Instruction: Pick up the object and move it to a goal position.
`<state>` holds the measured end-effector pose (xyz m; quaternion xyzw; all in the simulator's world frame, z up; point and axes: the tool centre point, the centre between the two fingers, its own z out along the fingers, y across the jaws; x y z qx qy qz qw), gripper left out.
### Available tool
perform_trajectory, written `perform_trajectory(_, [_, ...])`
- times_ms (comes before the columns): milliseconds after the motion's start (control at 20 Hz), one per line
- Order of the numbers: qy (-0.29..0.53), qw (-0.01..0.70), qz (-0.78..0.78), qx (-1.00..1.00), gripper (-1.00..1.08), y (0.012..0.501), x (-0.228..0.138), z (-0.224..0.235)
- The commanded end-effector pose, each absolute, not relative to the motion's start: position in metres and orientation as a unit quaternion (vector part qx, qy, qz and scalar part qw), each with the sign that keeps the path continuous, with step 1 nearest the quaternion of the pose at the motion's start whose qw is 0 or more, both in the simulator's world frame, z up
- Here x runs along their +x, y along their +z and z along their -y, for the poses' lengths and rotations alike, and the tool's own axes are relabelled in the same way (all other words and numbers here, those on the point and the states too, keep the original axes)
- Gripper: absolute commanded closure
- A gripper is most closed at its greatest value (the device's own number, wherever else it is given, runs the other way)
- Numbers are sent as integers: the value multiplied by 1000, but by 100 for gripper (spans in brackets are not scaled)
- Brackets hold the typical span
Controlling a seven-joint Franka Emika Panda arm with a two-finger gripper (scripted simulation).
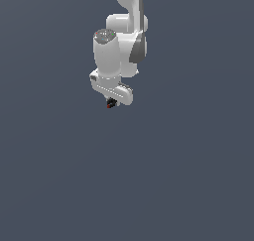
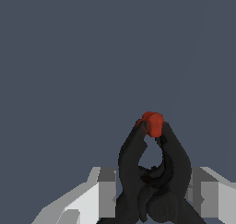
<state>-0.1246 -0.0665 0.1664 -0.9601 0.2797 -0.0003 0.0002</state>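
Object (image 1: pixel 110 104), black with a red tip, hung just under my gripper (image 1: pixel 112 102) in the exterior view, aloft against plain grey (nothing else in sight). From the wrist view, my fingers (image 2: pixel 107 191) pressed against both sides of the object (image 2: pixel 154 168), clamped on it, its red end pointing away.

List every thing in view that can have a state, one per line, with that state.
gripper: pointing down, shut on the object.
fingers: one on each side of the object, closed against it.
object: black clamp-like shape with a red tip, held between the fingers; nothing visible under it in either view.
arm: reaching down from the top of the exterior view.
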Motion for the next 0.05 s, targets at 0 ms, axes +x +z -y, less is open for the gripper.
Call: perform_trajectory(0, [0, 0, -279, -960, 108, 169, -125, 67])
